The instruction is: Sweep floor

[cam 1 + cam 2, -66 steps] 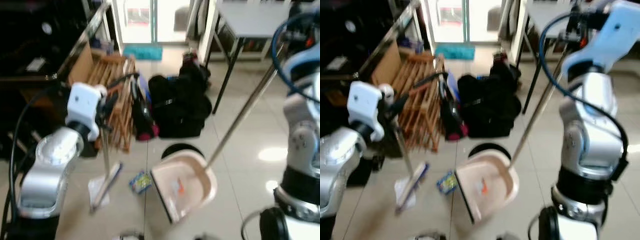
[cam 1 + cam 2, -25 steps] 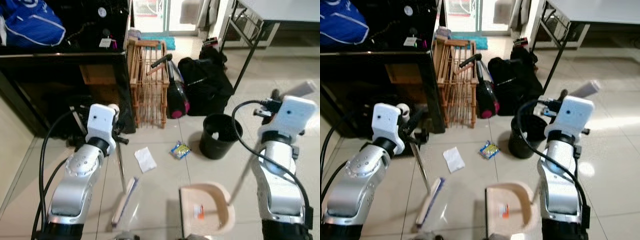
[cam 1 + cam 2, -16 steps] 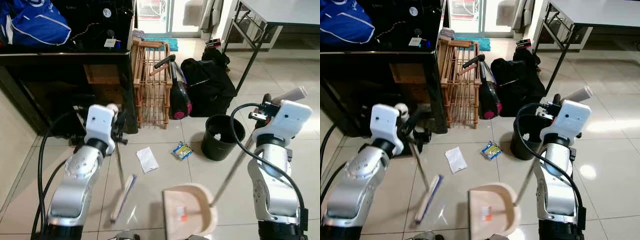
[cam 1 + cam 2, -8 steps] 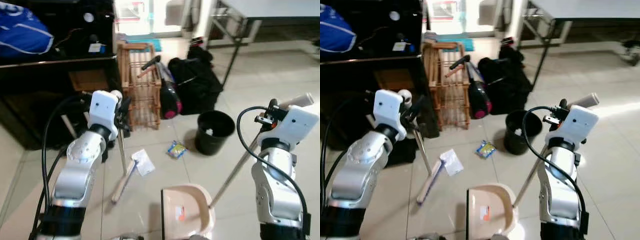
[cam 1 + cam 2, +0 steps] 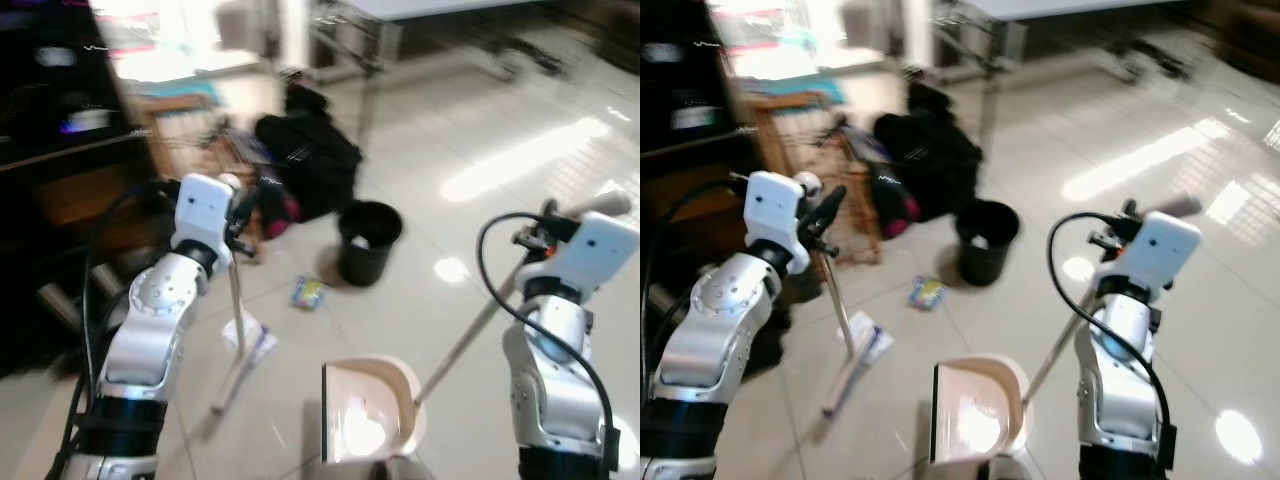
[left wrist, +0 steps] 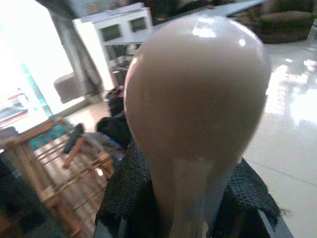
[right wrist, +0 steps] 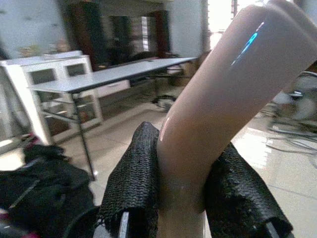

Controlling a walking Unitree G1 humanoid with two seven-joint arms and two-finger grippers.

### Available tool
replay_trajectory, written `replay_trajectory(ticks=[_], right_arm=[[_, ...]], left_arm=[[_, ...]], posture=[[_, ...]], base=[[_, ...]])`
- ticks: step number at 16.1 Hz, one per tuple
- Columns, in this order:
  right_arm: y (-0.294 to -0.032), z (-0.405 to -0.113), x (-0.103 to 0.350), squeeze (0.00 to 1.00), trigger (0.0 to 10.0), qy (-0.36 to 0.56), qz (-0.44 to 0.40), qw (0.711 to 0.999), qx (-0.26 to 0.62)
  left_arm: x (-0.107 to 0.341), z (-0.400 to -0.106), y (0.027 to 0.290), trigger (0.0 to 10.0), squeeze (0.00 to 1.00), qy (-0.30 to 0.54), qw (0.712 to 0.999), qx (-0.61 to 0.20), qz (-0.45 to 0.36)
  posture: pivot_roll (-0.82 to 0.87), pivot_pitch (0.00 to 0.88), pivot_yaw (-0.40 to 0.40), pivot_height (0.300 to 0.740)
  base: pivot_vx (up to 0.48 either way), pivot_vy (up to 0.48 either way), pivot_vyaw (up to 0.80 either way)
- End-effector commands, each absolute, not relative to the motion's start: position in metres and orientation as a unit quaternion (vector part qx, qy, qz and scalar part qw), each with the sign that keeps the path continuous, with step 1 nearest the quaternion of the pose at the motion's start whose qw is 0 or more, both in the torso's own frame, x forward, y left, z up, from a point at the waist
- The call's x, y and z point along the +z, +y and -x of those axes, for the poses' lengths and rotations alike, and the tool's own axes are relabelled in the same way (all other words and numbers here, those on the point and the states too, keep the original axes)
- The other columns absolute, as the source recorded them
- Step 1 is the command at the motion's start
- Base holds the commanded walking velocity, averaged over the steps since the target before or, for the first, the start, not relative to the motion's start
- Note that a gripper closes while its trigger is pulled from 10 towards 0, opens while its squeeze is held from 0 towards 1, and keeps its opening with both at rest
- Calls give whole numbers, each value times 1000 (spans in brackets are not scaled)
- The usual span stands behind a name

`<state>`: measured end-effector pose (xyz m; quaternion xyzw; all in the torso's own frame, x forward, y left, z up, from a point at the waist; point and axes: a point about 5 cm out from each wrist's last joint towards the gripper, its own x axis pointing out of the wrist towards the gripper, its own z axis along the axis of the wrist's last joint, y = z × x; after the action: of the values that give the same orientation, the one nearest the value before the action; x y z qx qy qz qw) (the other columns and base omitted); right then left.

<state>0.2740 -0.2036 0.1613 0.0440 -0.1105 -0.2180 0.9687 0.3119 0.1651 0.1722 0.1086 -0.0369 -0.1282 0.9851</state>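
Observation:
My left gripper (image 5: 240, 214) is shut on the top of a broom pole (image 5: 237, 300); in the left wrist view its black pads (image 6: 124, 198) clamp the beige broom knob (image 6: 195, 104). The broom head (image 5: 236, 368) rests on the tiles beside a white paper scrap (image 5: 243, 327). A blue and yellow wrapper (image 5: 307, 291) lies further out. My right gripper (image 5: 536, 236) is shut on the long dustpan handle (image 5: 468, 335), its pads (image 7: 133, 188) clamped on the beige grip (image 7: 218, 104). The beige dustpan (image 5: 367, 418) hangs just above the floor near my feet.
A black bin (image 5: 366, 240) stands beyond the wrapper. Black bags (image 5: 305, 158) and a wooden rack (image 5: 185, 135) lie behind it, a dark cabinet (image 5: 60, 160) on the left, table legs (image 5: 366, 70) at the back. Glossy tile floor (image 5: 500, 150) stretches to the right.
The whole picture has swung and blurred, so the camera has moved. The broom head still sits by the white paper and the dustpan stays near my feet. Both grips are unchanged.

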Motion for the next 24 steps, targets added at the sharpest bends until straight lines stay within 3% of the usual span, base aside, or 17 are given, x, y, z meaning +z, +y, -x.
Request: replay_trajectory(ticks=[1,14,19,22,24], right_arm=[[-207,-273,167,0,10000,-125,-50,965,-225],[-203,-278,173,0,10000,-134,-50,965,-218],[-174,-289,181,0,10000,-144,39,986,-70],[-166,-292,185,0,10000,-158,51,986,-20],[-170,-292,186,0,10000,-164,52,985,-33]], left_arm=[[183,-315,162,10000,0,-63,982,-135,-114],[188,-323,164,10000,0,-69,981,-138,-116],[174,-315,170,10000,0,-52,985,-124,-112],[173,-313,173,10000,0,-53,985,-116,-113],[172,-311,173,10000,0,-52,986,-114,-113]], posture=[[-40,78,37,740],[-38,79,49,740],[-32,81,29,740],[-29,77,20,740],[-28,74,12,740]], base=[[0,330,-800],[0,333,-800],[0,332,-134],[0,330,0],[0,330,0]])
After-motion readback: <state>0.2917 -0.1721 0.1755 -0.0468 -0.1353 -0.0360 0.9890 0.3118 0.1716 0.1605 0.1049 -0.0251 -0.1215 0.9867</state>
